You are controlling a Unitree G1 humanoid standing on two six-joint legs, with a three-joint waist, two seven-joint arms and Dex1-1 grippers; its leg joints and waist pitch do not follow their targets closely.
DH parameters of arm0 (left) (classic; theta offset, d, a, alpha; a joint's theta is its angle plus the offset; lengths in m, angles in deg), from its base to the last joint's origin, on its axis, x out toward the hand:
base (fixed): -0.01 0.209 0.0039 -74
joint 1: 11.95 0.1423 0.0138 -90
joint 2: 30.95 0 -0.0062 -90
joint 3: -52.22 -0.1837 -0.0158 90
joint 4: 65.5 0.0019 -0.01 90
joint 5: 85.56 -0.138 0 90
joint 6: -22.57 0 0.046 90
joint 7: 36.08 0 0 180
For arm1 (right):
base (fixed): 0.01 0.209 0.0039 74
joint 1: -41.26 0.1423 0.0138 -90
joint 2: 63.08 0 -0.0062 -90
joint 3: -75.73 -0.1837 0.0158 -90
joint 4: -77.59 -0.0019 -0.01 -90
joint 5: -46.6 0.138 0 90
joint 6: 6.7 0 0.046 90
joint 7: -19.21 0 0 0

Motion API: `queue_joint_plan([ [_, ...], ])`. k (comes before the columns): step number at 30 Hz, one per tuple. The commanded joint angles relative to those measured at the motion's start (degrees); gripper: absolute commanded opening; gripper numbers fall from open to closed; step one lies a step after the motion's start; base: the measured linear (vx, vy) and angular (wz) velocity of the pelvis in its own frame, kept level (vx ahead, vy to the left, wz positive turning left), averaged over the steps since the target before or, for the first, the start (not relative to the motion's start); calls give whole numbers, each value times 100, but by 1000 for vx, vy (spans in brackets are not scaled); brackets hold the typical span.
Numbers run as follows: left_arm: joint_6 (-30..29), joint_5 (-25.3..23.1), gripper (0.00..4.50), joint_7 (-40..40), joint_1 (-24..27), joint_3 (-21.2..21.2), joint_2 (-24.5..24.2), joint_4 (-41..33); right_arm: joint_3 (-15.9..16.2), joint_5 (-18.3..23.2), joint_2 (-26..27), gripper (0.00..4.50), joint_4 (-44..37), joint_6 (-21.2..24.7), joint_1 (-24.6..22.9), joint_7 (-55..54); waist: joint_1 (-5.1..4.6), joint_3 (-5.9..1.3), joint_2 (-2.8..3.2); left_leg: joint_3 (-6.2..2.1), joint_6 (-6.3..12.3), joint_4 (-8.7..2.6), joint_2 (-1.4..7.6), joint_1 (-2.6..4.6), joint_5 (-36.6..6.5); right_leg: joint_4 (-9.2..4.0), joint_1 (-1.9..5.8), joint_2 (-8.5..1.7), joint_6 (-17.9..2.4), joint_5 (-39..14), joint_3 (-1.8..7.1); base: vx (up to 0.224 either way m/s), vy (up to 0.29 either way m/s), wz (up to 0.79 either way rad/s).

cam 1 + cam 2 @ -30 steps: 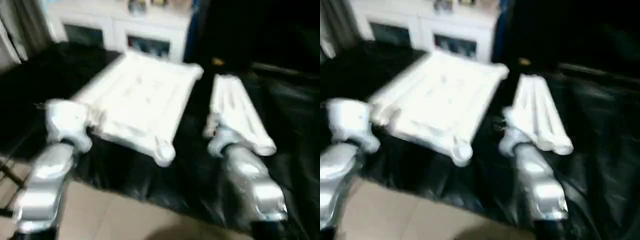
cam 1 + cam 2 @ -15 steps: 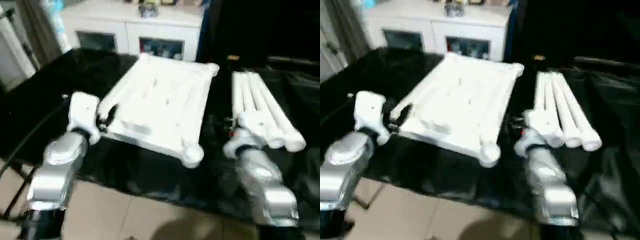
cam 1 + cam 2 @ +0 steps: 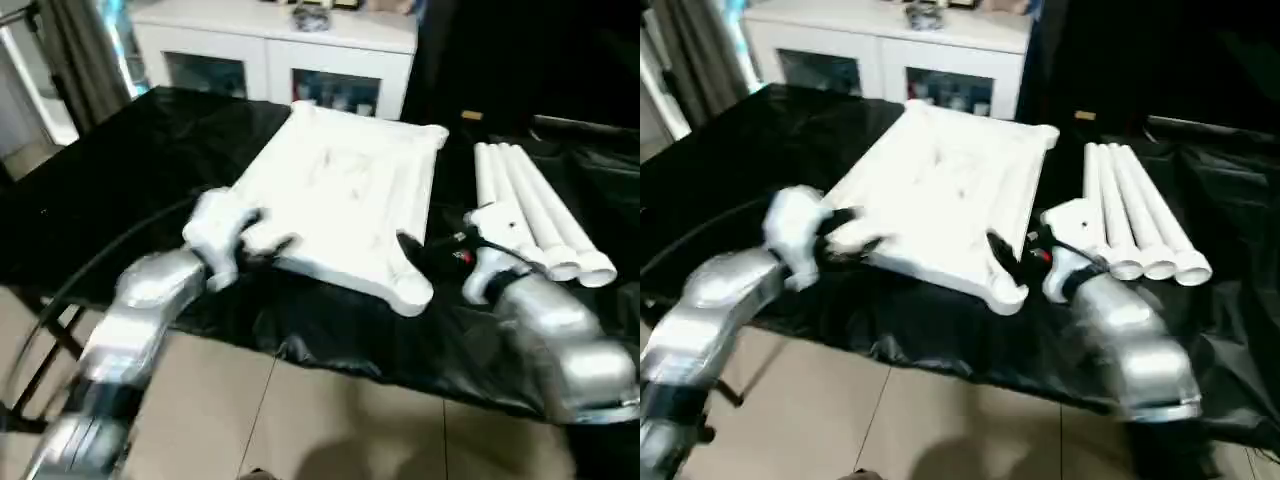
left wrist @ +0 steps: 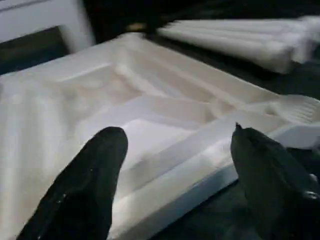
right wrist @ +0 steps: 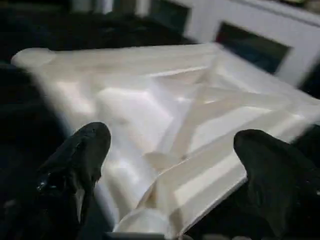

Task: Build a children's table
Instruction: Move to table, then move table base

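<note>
Your two grippers, left (image 3: 262,240) and right (image 3: 1012,262), have closed in on the near edge of the upturned tabletop (image 3: 345,200) on the black worktop (image 3: 130,170), fingers spread and grasping nothing, legs (image 3: 535,205) beside it, so a left-handed grasp seems next.

White tabletop (image 3: 940,195) seen lying ribbed underside up on black sheeting (image 3: 730,160). Four white legs (image 3: 1135,215) laid side by side just to its right. Left gripper (image 3: 845,235) placed at the tabletop's near-left edge; right gripper (image 3: 1008,258) placed by the near-right corner socket. White glass-door cabinet (image 3: 890,55) seen behind.
</note>
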Motion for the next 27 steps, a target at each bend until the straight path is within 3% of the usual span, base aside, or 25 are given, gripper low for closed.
queue_joint_plan([
  [1,401,-221,405,315,-216,-260,50,471,52,51,-211,450,-13,-22,-20,346,-52,-284,10,-544,-546,-743,991,151,-1595,-426,97,-708,-1106,-1061,386,0,0,0],
  [3,724,-473,405,263,-581,-418,229,1133,-3,39,-344,450,-59,27,-64,352,-76,-314,82,-535,-562,-747,1005,162,-1494,-379,99,-680,-1226,-706,354,0,0,0],
  [4,813,-508,405,290,-697,-452,305,1341,-37,47,-359,450,-98,57,-86,315,-95,-320,114,-524,-600,-747,996,185,-1658,-383,80,-655,-1263,-698,346,0,0,0],
  [5,797,-471,405,386,-762,-459,365,1455,-60,56,-365,450,-144,101,-110,273,-115,-317,69,-510,-602,-746,986,188,-1734,-404,72,-656,-1289,-691,342,0,0,0],
  [6,837,-421,393,531,-819,-486,403,1582,-72,91,-378,450,-202,141,-147,259,-132,-347,95,-520,-552,-723,993,166,-1563,-375,123,-705,-1407,-399,352,0,0,0],
  [8,911,-353,371,907,-908,-576,445,1815,-78,144,-409,450,-335,203,-261,238,-158,-373,103,-480,-238,-698,1002,142,-916,-358,186,-716,-1594,367,334,0,0,0],
  [9,1051,-360,369,1064,-1001,-613,467,2043,-81,165,-439,450,-372,214,-305,282,-158,-375,99,-472,-134,-699,1008,132,-771,-352,200,-711,-1633,537,327,0,0,0],
  [12,1437,-461,337,1353,-1335,-671,570,2742,-98,215,-560,450,-557,295,-506,453,-186,-398,178,-442,203,-653,1018,127,-489,-311,238,-727,-1828,973,310,0,0,0],
  [13,1609,-590,323,1439,-1561,-734,638,3157,-113,204,-651,450,-666,335,-613,527,-185,-372,138,-409,303,-659,1019,141,-616,-378,214,-709,-1828,781,314,0,0,0],
  [14,1729,-684,317,1454,-1712,-766,691,3441,-130,204,-711,450,-736,368,-675,561,-201,-380,135,-390,359,-646,1019,146,-687,-389,230,-722,-1847,623,323,0,0,0],
  [15,1804,-748,305,1441,-1799,-789,723,3602,-143,207,-746,450,-783,393,-714,576,-201,-386,179,-391,376,-626,1022,147,-683,-386,238,-736,-1852,558,331,0,0,0],
  [16,1877,-804,291,1425,-1876,-803,756,3748,-156,216,-777,450,-827,417,-748,585,-198,-370,162,-389,406,-637,1049,141,-721,-407,241,-748,-1861,397,336,0,0,0],
  [17,1938,-895,282,1439,-1979,-848,790,3948,-181,232,-824,450,-925,460,-813,594,-203,-362,241,-398,387,-647,1059,138,-766,-411,238,-741,-1851,310,338,0,0,0],
  [18,1986,-980,282,1438,-2060,-897,808,4094,-207,252,-861,450,-1014,507,-867,602,-234,-353,195,-404,381,-674,1072,158,-923,-431,221,-694,-1805,99,325,0,0,0],
  [21,2142,-1209,254,1439,-2303,-1069,816,4526,-245,317,-989,450,-1281,643,-1029,595,-294,-330,333,-430,224,-701,1076,171,-1306,-459,214,-699,-1781,-249,341,0,0,0],
  [22,2174,-1250,242,1416,-2346,-1096,815,4600,-249,325,-1008,450,-1317,666,-1051,592,-333,-329,287,-430,181,-707,1077,174,-1410,-483,215,-694,-1763,-342,345,0,0,0],
  [24,2215,-1307,234,1401,-2409,-1138,815,4706,-254,334,-1035,450,-1380,695,-1097,598,-371,-319,303,-433,155,-696,1058,152,-1472,-502,222,-716,-1780,-469,358,0,0,0],
  [25,2229,-1333,230,1440,-2450,-1166,817,4767,-259,350,-1051,450,-1423,722,-1124,603,-379,-315,390,-441,134,-684,1052,152,-1514,-513,220,-732,-1784,-585,368,0,0,0],
  [27,2280,-1415,222,1416,-2537,-1195,829,4920,-266,356,-1070,450,-1484,763,-1164,604,-432,-315,360,-448,130,-694,1055,146,-1601,-532,226,-706,-1755,-663,366,0,0,0],
])
